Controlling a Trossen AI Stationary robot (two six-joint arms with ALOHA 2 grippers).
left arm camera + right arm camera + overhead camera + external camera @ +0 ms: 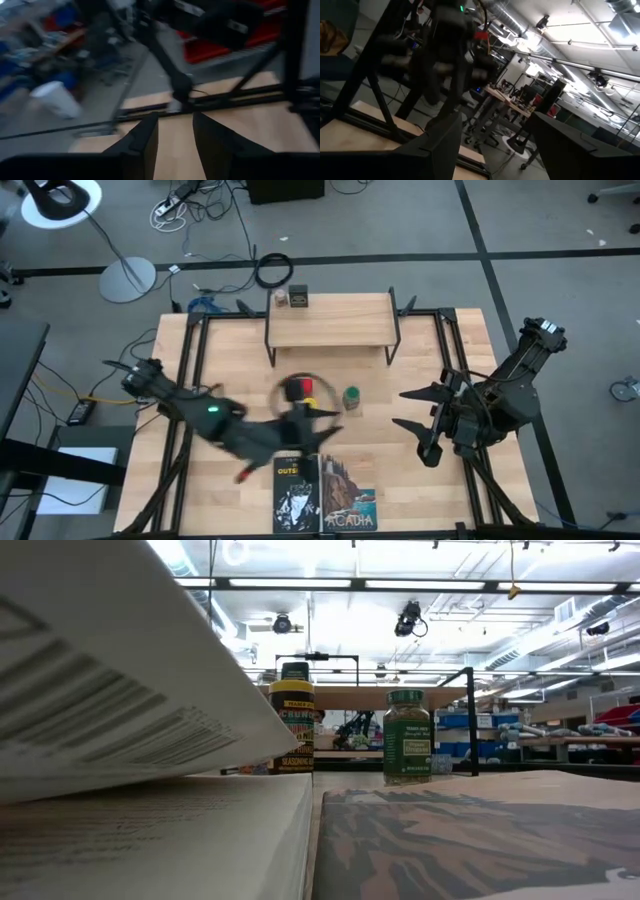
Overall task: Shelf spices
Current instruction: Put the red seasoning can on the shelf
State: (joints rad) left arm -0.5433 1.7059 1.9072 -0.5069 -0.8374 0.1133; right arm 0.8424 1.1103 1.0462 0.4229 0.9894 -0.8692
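My left gripper [300, 418] is motion-blurred over the red tin [297, 388]; the open book [150, 740] blocks the low view's left.

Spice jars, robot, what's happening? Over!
Left gripper open, empty, moving over the red tin. Right gripper open, waiting at the table's right. Green-lidded jar on the table; shelf holds two small containers at its corner. Books at the front edge.

"ACADIA" stands on the right paperback [350, 498]; "OUTSI…" on the left paperback [296, 492].

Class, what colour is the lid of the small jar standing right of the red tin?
Green, clearest in the high view.
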